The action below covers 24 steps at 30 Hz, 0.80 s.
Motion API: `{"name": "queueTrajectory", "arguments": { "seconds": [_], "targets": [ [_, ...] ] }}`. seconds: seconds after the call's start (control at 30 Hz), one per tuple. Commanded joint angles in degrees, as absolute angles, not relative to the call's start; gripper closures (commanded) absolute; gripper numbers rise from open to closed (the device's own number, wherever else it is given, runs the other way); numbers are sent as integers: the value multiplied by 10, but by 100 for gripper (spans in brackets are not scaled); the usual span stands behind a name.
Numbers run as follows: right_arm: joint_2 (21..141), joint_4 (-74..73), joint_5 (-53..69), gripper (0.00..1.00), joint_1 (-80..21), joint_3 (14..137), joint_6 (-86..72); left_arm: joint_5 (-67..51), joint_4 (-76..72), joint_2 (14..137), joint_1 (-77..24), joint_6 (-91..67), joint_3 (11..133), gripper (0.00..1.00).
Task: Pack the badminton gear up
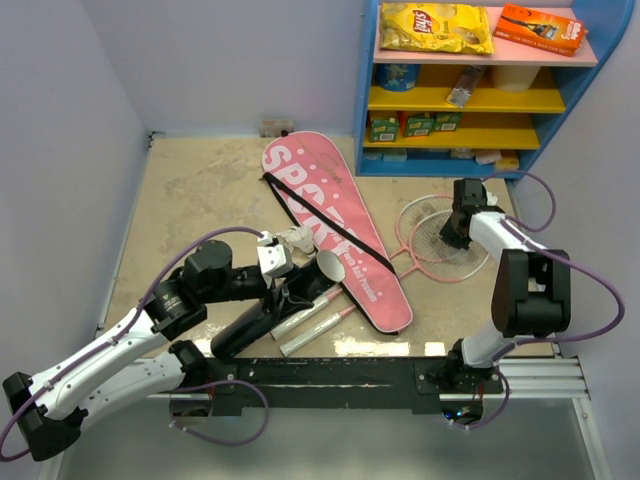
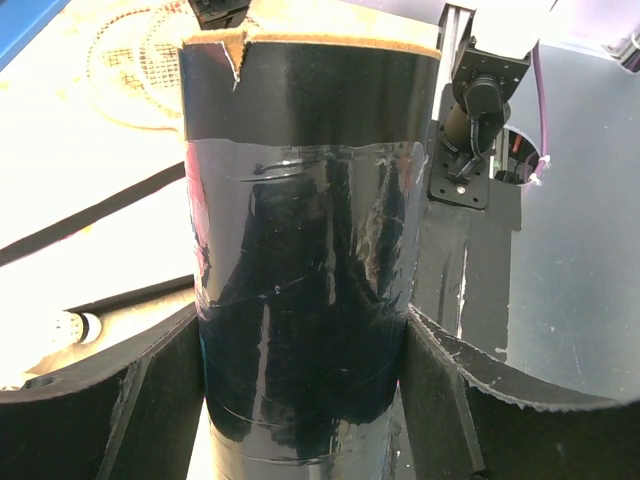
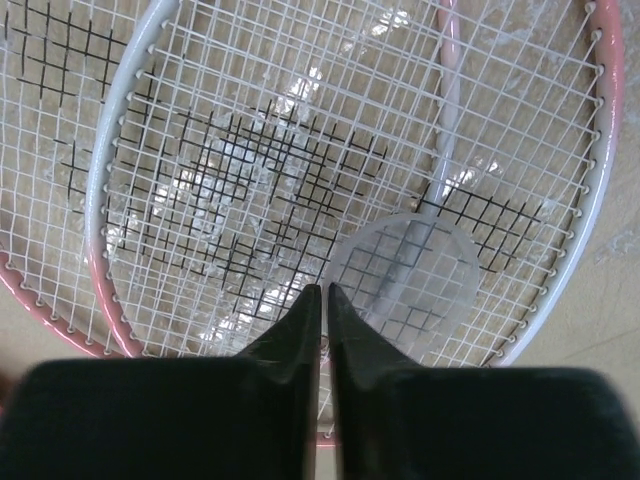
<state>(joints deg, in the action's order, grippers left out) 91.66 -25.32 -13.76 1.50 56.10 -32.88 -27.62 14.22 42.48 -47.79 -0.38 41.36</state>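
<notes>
The top view gives the whole layout. The tube (image 1: 245, 328) is held slantwise above the counter (image 1: 200, 200), its long axis running from near-left to far-right. Its open mouth points at the near half of the bag (image 1: 335, 225). The left gripper (image 1: 288, 295) clamps the tube partway along. The bag lies flat on the opposite diagonal, from far-left by the back wall to near-right. Right of it the heads of the two rackets (image 1: 435, 240) overlap. Their shafts run near-left under the bag, and the pale handles come out just beside the tube near the front edge. The right gripper (image 1: 458, 238) hangs over the heads. A shelf (image 1: 366, 90) stands at the far right.

The left wrist view shows the grip itself, which the top view hides. A padded finger (image 2: 100, 400) sits on each side of the glossy tube (image 2: 300, 280), pressing its wall, and the torn cardboard rim is at the far end. The racket heads (image 2: 140, 60) show beyond it.

Only the right wrist view shows that the right gripper (image 3: 322, 295) has its fingers drawn together, with a hairline gap and nothing seen between them. It sits just above the crossed strings of the rackets (image 3: 250, 170). A small clear disc (image 3: 405, 270) shows over the strings beside the fingertips.
</notes>
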Motion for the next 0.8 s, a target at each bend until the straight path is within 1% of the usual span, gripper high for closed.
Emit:
{"name": "queueTrajectory", "arguments": {
  "seconds": [0.0, 0.03, 0.07, 0.13, 0.33, 0.43, 0.5, 0.57, 0.7, 0.77],
  "targets": [
    [908, -231, -143, 82, 13, 562, -328, -269, 113, 425, -480, -11, 414, 81],
    [907, -231, -145, 77, 13, 562, -326, -268, 113, 425, -480, -12, 414, 81],
    [905, -229, -145, 68, 12, 562, -325, -267, 113, 425, -480, -11, 414, 81],
    [901, -229, -145, 64, 11, 562, -322, -267, 113, 427, -480, -12, 414, 81],
    [875, -249, -121, 61, 4, 586, -316, -260, 114, 428, -480, -11, 414, 81],
    [819, -278, -137, 59, -40, 619, -312, -245, 115, 429, -480, -11, 414, 81],
    [795, -299, -162, 55, -97, 641, -307, -236, 114, 431, -480, -12, 415, 81],
    [771, -314, -159, 52, -144, 671, -300, -221, 114, 432, -480, -15, 414, 81],
    [760, -320, -100, 50, -189, 692, -279, -162, 119, 444, -480, -21, 416, 81],
    [760, -305, -51, 49, -215, 689, -256, -121, 122, 452, -479, -25, 417, 81]
  ]
}}
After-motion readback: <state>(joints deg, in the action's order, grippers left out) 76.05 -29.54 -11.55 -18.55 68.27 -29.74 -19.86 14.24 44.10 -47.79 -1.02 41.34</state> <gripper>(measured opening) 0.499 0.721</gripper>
